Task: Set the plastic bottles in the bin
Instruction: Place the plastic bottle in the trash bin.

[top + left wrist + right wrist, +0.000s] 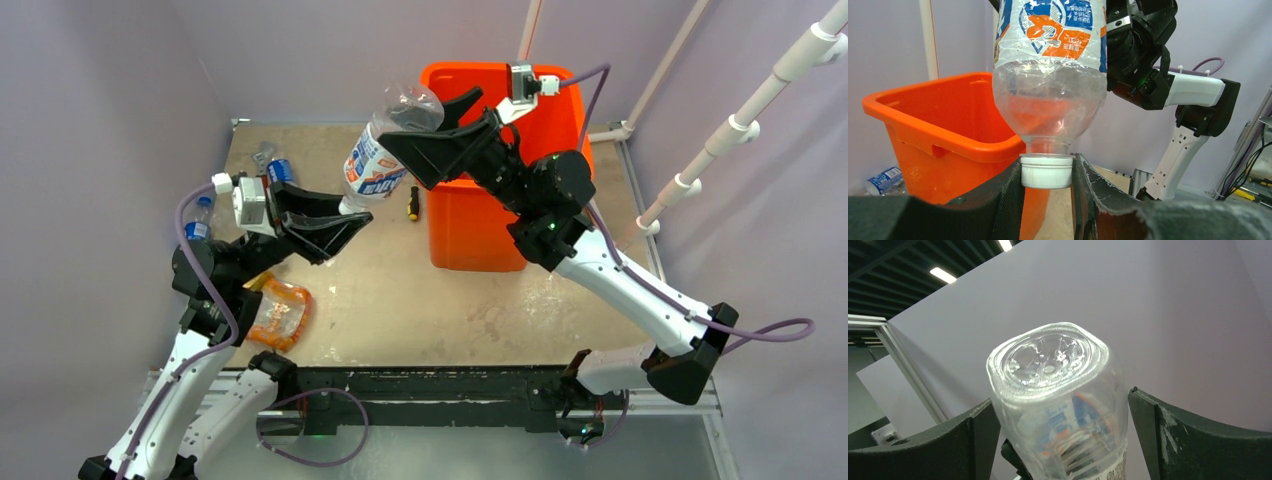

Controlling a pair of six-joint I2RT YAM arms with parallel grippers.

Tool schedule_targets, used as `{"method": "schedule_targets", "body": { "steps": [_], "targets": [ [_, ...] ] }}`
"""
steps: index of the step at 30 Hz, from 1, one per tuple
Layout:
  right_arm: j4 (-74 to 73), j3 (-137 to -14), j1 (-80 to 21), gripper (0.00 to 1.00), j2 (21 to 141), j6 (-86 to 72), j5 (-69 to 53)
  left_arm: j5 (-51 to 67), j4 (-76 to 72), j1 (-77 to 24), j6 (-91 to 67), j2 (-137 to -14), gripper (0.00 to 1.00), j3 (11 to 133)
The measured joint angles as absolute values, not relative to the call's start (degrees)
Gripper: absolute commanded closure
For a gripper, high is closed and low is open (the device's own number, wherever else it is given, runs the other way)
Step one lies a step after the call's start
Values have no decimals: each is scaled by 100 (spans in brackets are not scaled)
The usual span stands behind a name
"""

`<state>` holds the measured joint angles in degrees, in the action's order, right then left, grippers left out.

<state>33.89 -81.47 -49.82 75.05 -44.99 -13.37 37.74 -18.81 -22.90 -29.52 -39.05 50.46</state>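
Nearest, the left tool (1047, 176) is shut on the white cap (1046, 172). The bottle (1050, 95) is held inverted, aloft beside the bin (948, 135). The right tool (1063, 415) is spread wide around the bottle's body, unclamped (a handover is judged likely, since the bin is nearer that arm). A crushed bottle (278, 312) is left on the bench (400, 300).

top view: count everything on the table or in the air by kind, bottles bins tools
plastic bottles: 4, with the held bottle
bin: 1
small dark tool: 1
total: 6
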Motion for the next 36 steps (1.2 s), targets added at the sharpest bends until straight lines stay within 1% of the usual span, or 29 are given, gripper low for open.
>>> {"method": "schedule_targets", "body": {
  "steps": [10, 17, 19, 20, 22, 24, 29, 32, 36],
  "targets": [
    [2410, -8844, -4982, 1, 7721, -4438, -1216, 3546, -1730, -2290, -2742, -3817, 100, 5033],
    [2314, -9070, -4982, 10, 7929, -4810, -1131, 3334, -1920, -2290, -2681, -3791, 100, 4956],
    [2342, -9157, -4982, 11, 8044, -4921, -1146, 3277, -1920, -2290, -2679, -3793, 100, 4956],
    [2362, -9181, -4982, 9, 8095, -4969, -1153, 3262, -1918, -2290, -2676, -3793, 100, 4956],
    [2359, -9220, -4982, 2, 8167, -5035, -1162, 3234, -1896, -2290, -2652, -3798, 100, 4956],
    [2265, -9279, -4982, 1, 8204, -4995, -1170, 3216, -1835, -2290, -2589, -3798, 100, 4956],
    [1420, -9417, -4982, 1, 8009, -4213, -1111, 3214, -1472, -2329, -2381, -3787, 100, 5063],
    [607, -9421, -4982, 1, 7540, -3369, -777, 3208, -1024, -2410, -2206, -3815, 100, 5339],
    [-408, -9710, -4982, 1, 6759, -2132, -316, 3225, -314, -2552, -1981, -3979, 100, 6020]
  ]
}}
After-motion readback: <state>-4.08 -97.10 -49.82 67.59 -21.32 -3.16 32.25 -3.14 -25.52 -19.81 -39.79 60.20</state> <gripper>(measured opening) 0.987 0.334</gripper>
